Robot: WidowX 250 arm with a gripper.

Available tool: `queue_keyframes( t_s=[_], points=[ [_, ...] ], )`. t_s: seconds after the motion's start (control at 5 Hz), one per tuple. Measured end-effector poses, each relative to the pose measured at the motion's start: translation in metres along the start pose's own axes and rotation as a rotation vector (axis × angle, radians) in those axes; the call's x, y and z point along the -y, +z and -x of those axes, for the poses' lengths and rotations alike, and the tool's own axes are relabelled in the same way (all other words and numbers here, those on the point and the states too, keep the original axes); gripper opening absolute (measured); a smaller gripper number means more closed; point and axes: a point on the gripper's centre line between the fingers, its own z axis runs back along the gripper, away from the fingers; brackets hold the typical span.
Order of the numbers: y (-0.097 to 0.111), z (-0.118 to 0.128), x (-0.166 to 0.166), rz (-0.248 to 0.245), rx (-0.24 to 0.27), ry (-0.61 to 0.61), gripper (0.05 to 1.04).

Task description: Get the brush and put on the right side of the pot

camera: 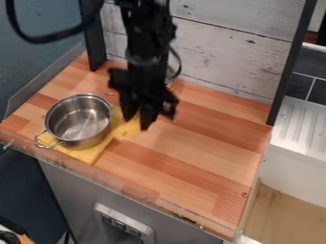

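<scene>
My gripper (pixel 138 119) hangs over the board just right of the pot, low above a yellow patch. The silver metal pot (pixel 77 121), with wire handles, stands upright at the left on a yellow cloth (pixel 91 154). A small yellow piece (pixel 130 129) lies right below my gripper, beside the cloth; whether it is the brush or part of the cloth I cannot tell. The black arm covers part of the area behind it.
The wooden board (pixel 210 148) extends to the right of the gripper. A whitewashed plank wall (pixel 223 52) closes the back, between dark posts. A clear rim runs along the front edge. A white sink unit (pixel 299 138) stands beyond the right side.
</scene>
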Motion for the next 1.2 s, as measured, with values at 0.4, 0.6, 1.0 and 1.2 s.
queue_keyframes(
  t_s=[0.4,0.6,1.0,1.2],
  points=[
    [-0.031,0.023,-0.003,-0.027,-0.065,0.032,0.338],
    [-0.051,0.022,0.001,-0.014,-0.073,0.036,0.338],
    [-0.059,0.006,0.004,0.009,-0.025,0.042,0.413],
    [-0.055,0.013,0.005,0.035,-0.04,0.021,0.712]
  ],
)
